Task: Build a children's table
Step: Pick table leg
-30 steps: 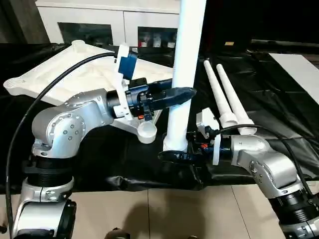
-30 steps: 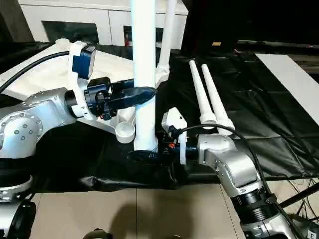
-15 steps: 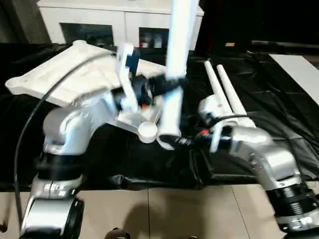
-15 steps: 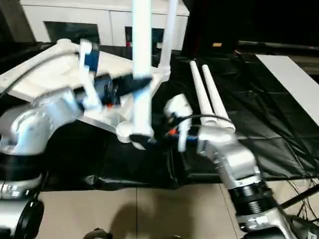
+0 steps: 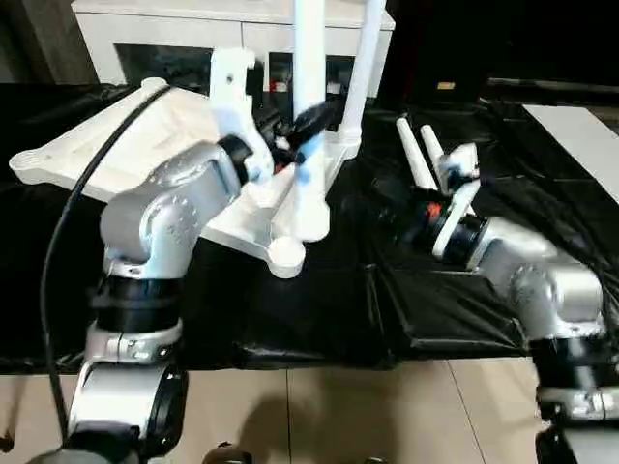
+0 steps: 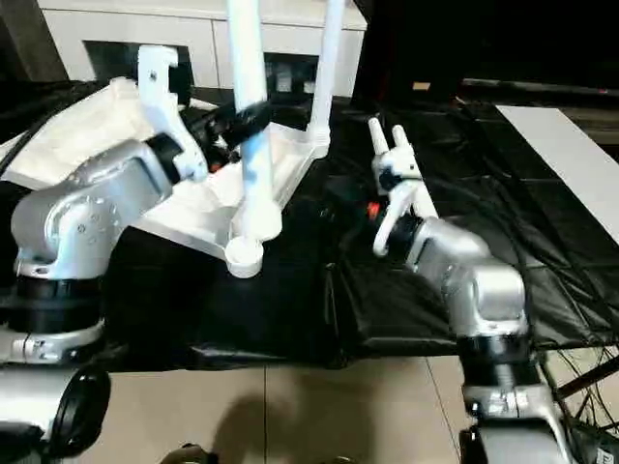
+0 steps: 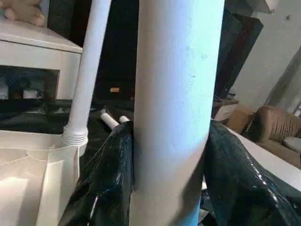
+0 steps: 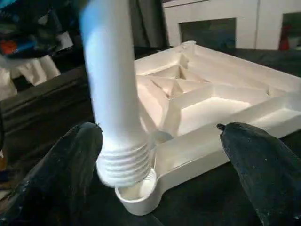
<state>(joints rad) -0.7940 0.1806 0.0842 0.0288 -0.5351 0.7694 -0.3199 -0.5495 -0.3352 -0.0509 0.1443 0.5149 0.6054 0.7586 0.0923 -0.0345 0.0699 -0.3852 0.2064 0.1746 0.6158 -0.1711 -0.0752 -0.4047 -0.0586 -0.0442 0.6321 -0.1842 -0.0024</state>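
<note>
**Left eye view.** My left tool (image 5: 314, 121) is clamped about halfway shut on the held leg (image 5: 309, 184). A second ago that leg was held beside the ribbed table panel (image 5: 106, 155), with my right tool at its lower end. It now stands nearly upright, just behind the near corner socket (image 5: 286, 256). The fitted leg (image 5: 358, 77) rises at the corner beyond that socket. The spare legs (image 5: 418, 153) lie to the socket's right on the black-draped tabletop (image 5: 290, 319).

**Right eye view.** My right arm has drawn back to the right of the near corner socket, and the held leg hangs from the left tool alone.

**Left wrist view.** Both black fingers (image 7: 115, 169) press the held leg's shaft. The fitted leg stands behind it in its own corner.

**Right wrist view.** My right tool (image 8: 157, 128) is spread wide and holds nothing. Its fingers flank the threaded end (image 8: 123, 165) without touching it. That end sits at the socket's rim, slightly tilted; I cannot tell whether it has entered.

**Reading.** I judge the handover done and the second leg ready for alignment and screwing in.
</note>
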